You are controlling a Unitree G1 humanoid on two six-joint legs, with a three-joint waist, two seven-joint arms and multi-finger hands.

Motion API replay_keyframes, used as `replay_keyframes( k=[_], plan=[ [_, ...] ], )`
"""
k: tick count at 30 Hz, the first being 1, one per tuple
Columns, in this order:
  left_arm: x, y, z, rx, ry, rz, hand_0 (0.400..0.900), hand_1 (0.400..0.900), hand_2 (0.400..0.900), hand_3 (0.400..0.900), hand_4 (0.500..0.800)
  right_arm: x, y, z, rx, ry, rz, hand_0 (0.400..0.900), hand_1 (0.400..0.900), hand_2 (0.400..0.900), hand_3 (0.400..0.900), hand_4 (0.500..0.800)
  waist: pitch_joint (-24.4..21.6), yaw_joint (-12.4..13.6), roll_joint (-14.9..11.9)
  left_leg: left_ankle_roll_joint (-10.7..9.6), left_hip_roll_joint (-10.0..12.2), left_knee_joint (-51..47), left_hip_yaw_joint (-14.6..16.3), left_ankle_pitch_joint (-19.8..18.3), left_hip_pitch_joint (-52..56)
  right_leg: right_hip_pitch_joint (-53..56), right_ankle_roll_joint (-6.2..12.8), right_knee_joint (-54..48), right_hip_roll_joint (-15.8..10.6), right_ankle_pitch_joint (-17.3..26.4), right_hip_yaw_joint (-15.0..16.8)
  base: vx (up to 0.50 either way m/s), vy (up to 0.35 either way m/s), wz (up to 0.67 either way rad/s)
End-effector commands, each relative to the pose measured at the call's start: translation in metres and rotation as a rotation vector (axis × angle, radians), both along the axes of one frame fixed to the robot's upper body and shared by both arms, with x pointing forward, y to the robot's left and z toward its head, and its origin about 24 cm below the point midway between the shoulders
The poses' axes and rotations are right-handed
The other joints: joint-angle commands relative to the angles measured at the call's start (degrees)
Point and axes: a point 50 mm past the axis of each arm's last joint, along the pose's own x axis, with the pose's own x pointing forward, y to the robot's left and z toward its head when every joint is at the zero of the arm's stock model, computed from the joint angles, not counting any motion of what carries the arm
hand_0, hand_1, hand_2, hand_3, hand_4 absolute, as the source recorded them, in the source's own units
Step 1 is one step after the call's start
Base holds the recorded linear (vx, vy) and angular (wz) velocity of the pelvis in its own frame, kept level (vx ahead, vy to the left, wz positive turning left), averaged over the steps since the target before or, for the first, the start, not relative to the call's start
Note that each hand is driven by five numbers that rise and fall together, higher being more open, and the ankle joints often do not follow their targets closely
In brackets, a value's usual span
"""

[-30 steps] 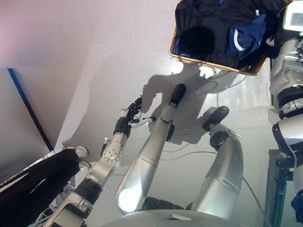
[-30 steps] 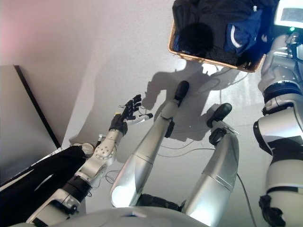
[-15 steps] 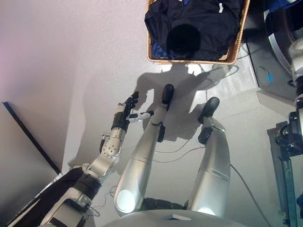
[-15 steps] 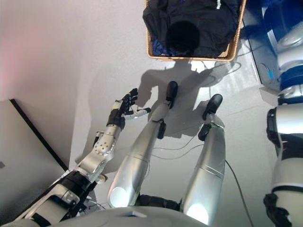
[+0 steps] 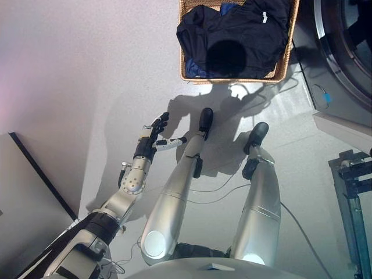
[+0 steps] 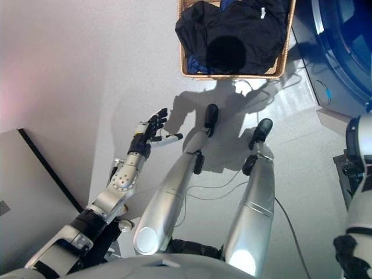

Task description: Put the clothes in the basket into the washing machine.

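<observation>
Standing on the pale floor (image 5: 87,70) at the far side of the scene, slightly right of centre, a woven basket (image 5: 286,55) holds the laundry. Its far edge is cut off by the top of both views. Dark clothes (image 5: 232,35) fill the basket almost from wall to wall, lying in a loose heap; a blue garment (image 5: 197,68) shows at the near left corner beneath the dark cloth, and another blue patch shows at the far edge. A small white label sits on the dark cloth toward the far right.

Just right of the basket, the washing machine (image 5: 343,52) occupies the far right corner, its round door rim facing the basket.

Left hand (image 5: 152,135) is held above the floor, near and left of the basket and well apart from it, fingers straight and spread, holding nothing.

Right hand appears in neither view.

A pale grey panel with a dark edge (image 5: 29,215) lies at the near left.
</observation>
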Motion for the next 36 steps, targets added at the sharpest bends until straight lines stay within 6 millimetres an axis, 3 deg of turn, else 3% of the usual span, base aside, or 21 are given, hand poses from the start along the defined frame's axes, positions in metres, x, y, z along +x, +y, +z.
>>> replay_keyframes(
  k=[1,8,9,12,13,14,15,16,17,18,19,21,23,24,25,30,36],
  plan=[
    [-0.004,-0.008,0.009,-0.050,-0.067,-0.014,0.900,0.900,0.900,0.900,0.800,-0.025,-0.006,0.034,-0.176,-0.091,-0.084,0.900,0.900,0.900,0.900,0.800,-1.3,0.2,2.8,-3.8,-0.3,6.3,-1.8,-10.8,0.3,3.3,1.65,-8.2,0.4,5.3,-0.7,0.00,0.000,0.00],
    [0.000,-0.011,0.009,-0.034,-0.069,-0.004,0.900,0.900,0.900,0.900,0.800,0.005,0.007,-0.019,-0.115,-0.029,0.008,0.900,0.900,0.900,0.900,0.800,-0.7,-0.6,1.8,-3.8,0.2,6.4,-1.6,-10.9,2.5,6.1,1.50,-9.4,1.0,5.8,-1.0,0.00,0.007,-0.04],
    [0.001,-0.013,0.009,-0.039,-0.068,0.007,0.900,0.900,0.900,0.900,0.800,0.017,0.016,-0.044,-0.082,-0.005,0.063,0.900,0.900,0.900,0.900,0.800,-0.7,-1.1,1.6,-3.8,0.3,6.5,-1.6,-11.1,3.3,7.2,1.44,-9.8,1.2,5.9,-0.9,0.00,0.016,-0.08],
    [0.003,-0.012,0.005,-0.041,-0.057,0.042,0.900,0.900,0.900,0.900,0.800,0.038,0.045,-0.090,-0.022,0.018,0.206,0.900,0.900,0.900,0.900,0.800,-0.7,-2.0,0.8,-3.7,0.7,5.8,-1.3,-11.2,5.4,9.8,1.36,-11.2,1.6,6.1,-1.0,0.00,0.011,-0.11],
    [0.004,-0.012,0.004,-0.051,-0.050,0.060,0.900,0.900,0.900,0.900,0.800,0.042,0.060,-0.104,-0.015,-0.001,0.261,0.900,0.900,0.900,0.900,0.800,-0.7,-2.5,0.5,-3.7,0.9,5.5,-1.2,-11.2,6.2,10.6,1.36,-11.5,1.7,6.3,-1.2,0.01,0.000,-0.08],
    [0.004,-0.011,0.004,-0.048,-0.048,0.059,0.900,0.900,0.900,0.900,0.800,0.042,0.060,-0.106,-0.013,0.001,0.260,0.900,0.900,0.900,0.900,0.800,-0.7,-2.5,0.4,-3.7,0.9,5.5,-1.3,-11.2,6.4,10.8,1.36,-11.6,1.7,6.3,-1.2,0.02,-0.001,-0.13],
    [0.003,-0.011,-0.002,-0.059,-0.027,0.087,0.900,0.900,0.900,0.900,0.800,0.050,0.083,-0.140,0.071,0.027,0.370,0.900,0.900,0.900,0.900,0.800,-0.7,-3.3,-0.1,-3.6,1.1,5.1,-1.2,-11.3,7.7,12.4,1.32,-12.3,2.0,6.5,-1.3,0.01,-0.002,-0.08],
    [0.003,-0.011,-0.002,-0.057,-0.026,0.086,0.900,0.900,0.900,0.900,0.800,0.049,0.083,-0.142,0.073,0.029,0.370,0.900,0.900,0.900,0.900,0.800,-0.7,-3.2,-0.2,-3.6,1.1,5.0,-1.3,-11.3,7.9,12.6,1.32,-12.4,2.0,6.5,-1.4,0.04,-0.013,-0.19],
    [0.001,-0.009,-0.012,-0.062,0.016,0.113,0.900,0.900,0.900,0.900,0.800,0.051,0.110,-0.189,0.182,0.080,0.507,0.900,0.900,0.900,0.900,0.800,-0.7,-4.3,-1.3,-3.7,1.6,4.3,-1.2,-11.3,10.3,15.1,1.30,-13.5,2.4,6.6,-1.5,0.03,-0.013,-0.10],
    [0.000,-0.009,-0.012,-0.060,0.018,0.112,0.900,0.900,0.900,0.900,0.800,0.051,0.110,-0.190,0.184,0.082,0.506,0.900,0.900,0.900,0.900,0.800,-0.7,-4.2,-1.3,-3.7,1.6,4.1,-1.2,-11.2,10.5,15.4,1.30,-13.6,2.4,6.6,-1.6,0.05,-0.019,-0.17],
    [-0.001,-0.008,-0.018,-0.064,0.046,0.123,0.900,0.900,0.900,0.900,0.800,0.049,0.123,-0.223,0.295,0.150,0.585,0.900,0.900,0.900,0.900,0.800,-0.7,-4.7,-2.0,-3.8,1.8,3.5,-1.2,-11.2,12.0,17.2,1.28,-14.4,2.7,6.8,-1.7,0.05,-0.024,-0.14],
    [-0.005,-0.001,-0.035,-0.060,0.122,0.166,0.900,0.900,0.900,0.900,0.800,0.034,0.147,-0.279,0.537,0.183,0.733,0.900,0.900,0.900,0.900,0.800,-0.7,-5.7,-3.6,-3.9,2.6,1.4,-1.0,-10.8,16.1,21.3,1.32,-16.4,3.3,7.1,-2.1,0.10,-0.033,-0.23],
    [-0.013,0.013,-0.057,-0.036,0.219,0.211,0.900,0.900,0.900,0.900,0.800,0.001,0.162,-0.359,0.810,0.408,0.799,0.900,0.900,0.900,0.900,0.800,-1.8,-6.0,-5.4,-4.1,3.6,-2.2,-1.4,-10.1,21.6,26.8,1.40,-19.3,4.3,7.3,-3.1,0.13,-0.080,-0.09],
    [-0.013,0.013,-0.057,-0.036,0.219,0.211,0.900,0.900,0.900,0.900,0.800,0.001,0.162,-0.359,0.810,0.408,0.800,0.900,0.900,0.900,0.900,0.800,-1.8,-6.1,-5.4,-4.1,3.5,-2.5,-1.4,-9.8,21.7,26.9,1.41,-19.6,4.2,7.6,-3.2,0.16,-0.101,-0.01],
    [-0.018,0.022,-0.068,-0.017,0.272,0.227,0.900,0.900,0.900,0.900,0.800,-0.021,0.158,-0.389,0.947,0.467,0.774,0.900,0.900,0.900,0.900,0.800,-2.7,-6.3,-6.3,-4.3,4.0,-4.0,-1.9,-9.6,24.8,30.0,1.49,-20.8,5.0,7.4,-3.8,0.12,-0.059,0.00],
    [-0.028,0.031,-0.081,-0.005,0.340,0.221,0.900,0.900,0.900,0.900,0.800,-0.061,0.148,-0.434,1.278,0.425,0.729,0.900,0.900,0.900,0.900,0.800,-5.2,-6.3,-7.5,-4.3,4.9,-6.7,-2.5,-9.5,30.8,36.7,1.58,-23.6,6.0,7.0,-4.8,0.10,-0.050,0.04],
    [-0.044,0.042,-0.105,0.021,0.468,0.228,0.900,0.900,0.900,0.900,0.800,-0.103,0.114,-0.464,1.410,0.458,0.490,0.900,0.900,0.900,0.900,0.800,-10.6,-6.0,-7.8,-4.5,5.9,-13.4,-2.7,-7.5,36.5,41.6,1.93,-28.1,7.3,7.9,-5.6,0.08,-0.020,0.05]
  ],
)
